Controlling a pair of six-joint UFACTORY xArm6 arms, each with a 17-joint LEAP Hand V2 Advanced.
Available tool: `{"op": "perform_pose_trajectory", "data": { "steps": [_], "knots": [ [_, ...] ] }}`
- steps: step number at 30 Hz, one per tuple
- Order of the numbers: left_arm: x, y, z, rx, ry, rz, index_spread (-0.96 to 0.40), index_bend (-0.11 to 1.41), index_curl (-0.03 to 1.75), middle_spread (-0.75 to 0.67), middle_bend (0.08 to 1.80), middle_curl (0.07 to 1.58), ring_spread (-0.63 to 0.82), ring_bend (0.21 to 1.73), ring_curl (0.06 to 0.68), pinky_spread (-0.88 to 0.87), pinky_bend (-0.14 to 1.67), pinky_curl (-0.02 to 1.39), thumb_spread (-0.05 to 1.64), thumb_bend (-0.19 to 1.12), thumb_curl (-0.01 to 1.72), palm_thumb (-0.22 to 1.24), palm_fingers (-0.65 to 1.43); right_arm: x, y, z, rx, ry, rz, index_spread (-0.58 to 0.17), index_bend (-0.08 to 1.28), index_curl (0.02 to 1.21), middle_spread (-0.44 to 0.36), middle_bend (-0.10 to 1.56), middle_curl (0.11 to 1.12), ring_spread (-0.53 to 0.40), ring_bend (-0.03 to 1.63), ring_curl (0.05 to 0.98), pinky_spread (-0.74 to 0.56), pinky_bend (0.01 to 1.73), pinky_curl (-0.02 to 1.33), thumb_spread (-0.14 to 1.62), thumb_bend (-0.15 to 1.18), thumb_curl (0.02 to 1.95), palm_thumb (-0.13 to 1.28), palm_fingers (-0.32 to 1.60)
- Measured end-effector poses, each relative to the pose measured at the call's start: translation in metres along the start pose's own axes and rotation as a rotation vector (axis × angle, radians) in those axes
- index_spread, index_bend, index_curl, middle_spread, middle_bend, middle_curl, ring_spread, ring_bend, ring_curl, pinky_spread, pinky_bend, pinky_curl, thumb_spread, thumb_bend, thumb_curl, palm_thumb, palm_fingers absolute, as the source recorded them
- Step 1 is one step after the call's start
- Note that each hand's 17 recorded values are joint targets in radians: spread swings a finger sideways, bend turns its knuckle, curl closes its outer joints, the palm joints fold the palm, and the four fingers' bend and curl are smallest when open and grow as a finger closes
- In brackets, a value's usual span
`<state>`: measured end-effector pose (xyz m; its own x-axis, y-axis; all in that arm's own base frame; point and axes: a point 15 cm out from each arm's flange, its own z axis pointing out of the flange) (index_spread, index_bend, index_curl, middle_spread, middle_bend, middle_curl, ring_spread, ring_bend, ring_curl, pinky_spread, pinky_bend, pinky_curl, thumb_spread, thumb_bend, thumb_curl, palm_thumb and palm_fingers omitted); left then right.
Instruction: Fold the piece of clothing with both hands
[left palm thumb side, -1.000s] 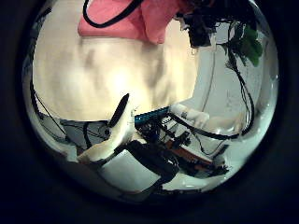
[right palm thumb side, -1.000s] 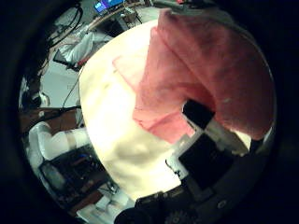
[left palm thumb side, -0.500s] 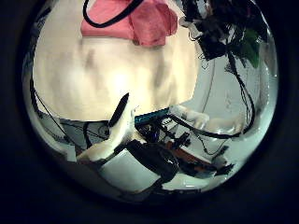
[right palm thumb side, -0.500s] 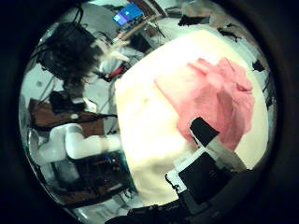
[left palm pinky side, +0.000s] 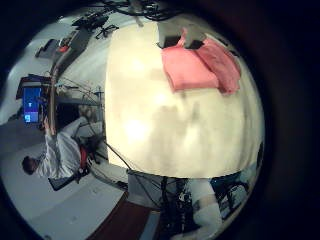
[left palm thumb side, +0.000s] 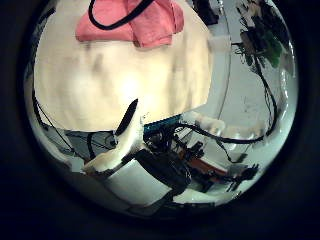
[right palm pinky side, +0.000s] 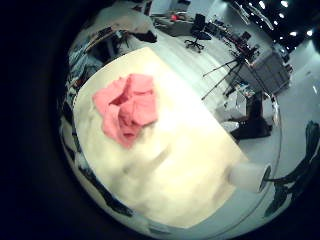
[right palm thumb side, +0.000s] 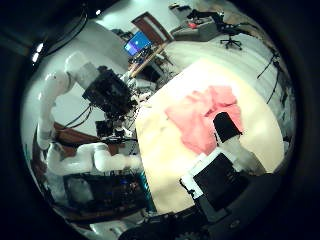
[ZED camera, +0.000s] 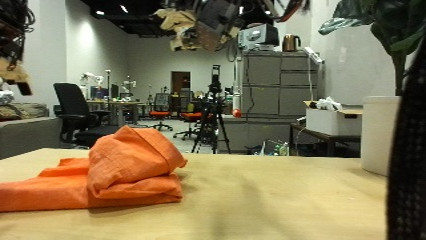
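- The orange garment (ZED camera: 113, 170) lies on the wooden table (ZED camera: 293, 200) in a loose heap. One part is doubled over on top in a puffy mound, and a flatter layer spreads out beneath it.
- Both my hands are up off the table and well apart from the cloth. All four palm views show it far below, with bare tabletop around it.
- On my right hand (right palm thumb side: 225, 170), one finger (right palm thumb side: 228, 128) I can see reaches out straight with nothing in it. The same goes for a finger (left palm thumb side: 127, 118) on my left hand (left palm thumb side: 140, 165). Other fingers of mine are partly in view.
- I judge the fold half done at best, because the top layer bulges and its edges do not meet those of the lower layer.
- To do the next step well, I would come down with one hand at each end of the same edge and keep my fingers spread until they touch cloth.
- I would pinch only the layer I mean to move, then lift both ends together and level so the crease runs straight.
- The risk is grabbing the whole mound, which would drag it across the table instead of folding it.
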<state>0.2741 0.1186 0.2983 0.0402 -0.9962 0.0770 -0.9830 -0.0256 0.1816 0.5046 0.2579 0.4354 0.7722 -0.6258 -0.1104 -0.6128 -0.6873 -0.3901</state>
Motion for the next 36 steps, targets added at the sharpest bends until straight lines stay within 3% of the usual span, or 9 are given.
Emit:
{"op": "perform_pose_trajectory", "data": {
  "steps": [6, 10, 14, 18, 28, 32, 36],
  "knots": [
    [0.034, -0.018, 0.007, -0.019, -0.019, 0.042, 0.00, 0.18, 0.35, 0.17, 0.19, 0.31, 0.42, 0.42, 0.216, 0.43, 0.28, 0.31, 1.10, -0.02, 0.30, 0.47, 0.13, 0.027, 0.063, -0.017, -0.136, 0.026, 0.099, -0.255, 0.30, 0.55, 0.016, 0.49, 0.45, 0.105, 0.69, 0.276, 0.46, 0.71, 0.34, 0.94, 0.01, 1.06, 1.03, 0.11],
    [0.057, -0.031, 0.010, -0.028, -0.029, 0.069, 0.01, 0.18, 0.35, 0.15, 0.19, 0.32, 0.41, 0.41, 0.213, 0.42, 0.27, 0.31, 1.10, -0.02, 0.30, 0.47, 0.15, 0.030, 0.096, -0.023, -0.214, 0.037, 0.185, -0.239, 0.26, 0.52, 0.057, 0.45, 0.43, 0.171, 0.60, 0.248, 0.48, 0.66, 0.32, 0.94, -0.03, 1.03, 0.91, 0.07],
    [0.076, -0.036, 0.009, -0.026, -0.036, 0.082, 0.02, 0.17, 0.35, 0.16, 0.18, 0.32, 0.41, 0.41, 0.216, 0.42, 0.27, 0.31, 1.10, -0.02, 0.30, 0.47, 0.14, 0.035, 0.139, -0.043, -0.320, 0.115, 0.298, -0.218, 0.22, 0.48, 0.109, 0.39, 0.40, 0.232, 0.49, 0.215, 0.46, 0.57, 0.29, 1.00, -0.05, 0.92, 0.77, -0.02],
    [0.092, -0.036, 0.008, -0.028, -0.043, 0.096, 0.01, 0.17, 0.35, 0.17, 0.18, 0.32, 0.41, 0.41, 0.215, 0.43, 0.27, 0.31, 1.10, -0.02, 0.29, 0.47, 0.14, 0.008, 0.184, -0.061, -0.404, 0.138, 0.379, -0.222, 0.18, 0.44, 0.130, 0.33, 0.37, 0.259, 0.42, 0.197, 0.45, 0.51, 0.28, 1.08, -0.04, 0.79, 0.70, -0.02],
    [0.130, -0.020, 0.001, -0.056, -0.026, 0.137, 0.01, 0.18, 0.35, 0.20, 0.19, 0.31, 0.44, 0.41, 0.214, 0.44, 0.27, 0.31, 1.10, -0.02, 0.29, 0.47, 0.13, -0.047, 0.289, -0.063, -0.484, 0.139, 0.476, -0.242, 0.18, 0.38, 0.149, 0.26, 0.34, 0.279, 0.36, 0.195, 0.44, 0.44, 0.27, 1.14, -0.03, 0.56, 0.62, 0.06],
    [0.130, -0.012, 0.004, -0.066, -0.022, 0.134, 0.01, 0.18, 0.35, 0.19, 0.17, 0.31, 0.44, 0.41, 0.217, 0.44, 0.28, 0.31, 1.10, -0.02, 0.29, 0.47, 0.12, -0.046, 0.336, -0.044, -0.544, 0.114, 0.576, -0.244, 0.17, 0.36, 0.153, 0.25, 0.34, 0.281, 0.34, 0.199, 0.45, 0.41, 0.27, 1.14, -0.02, 0.50, 0.63, 0.09],
    [0.128, -0.010, 0.011, -0.080, -0.020, 0.098, 0.00, 0.18, 0.35, 0.19, 0.19, 0.31, 0.42, 0.41, 0.217, 0.43, 0.27, 0.31, 1.10, -0.02, 0.29, 0.47, 0.14, -0.047, 0.336, -0.043, -0.526, 0.126, 0.600, -0.244, 0.17, 0.35, 0.158, 0.24, 0.34, 0.284, 0.33, 0.202, 0.45, 0.38, 0.27, 1.15, -0.02, 0.46, 0.64, 0.10]
  ]
}}
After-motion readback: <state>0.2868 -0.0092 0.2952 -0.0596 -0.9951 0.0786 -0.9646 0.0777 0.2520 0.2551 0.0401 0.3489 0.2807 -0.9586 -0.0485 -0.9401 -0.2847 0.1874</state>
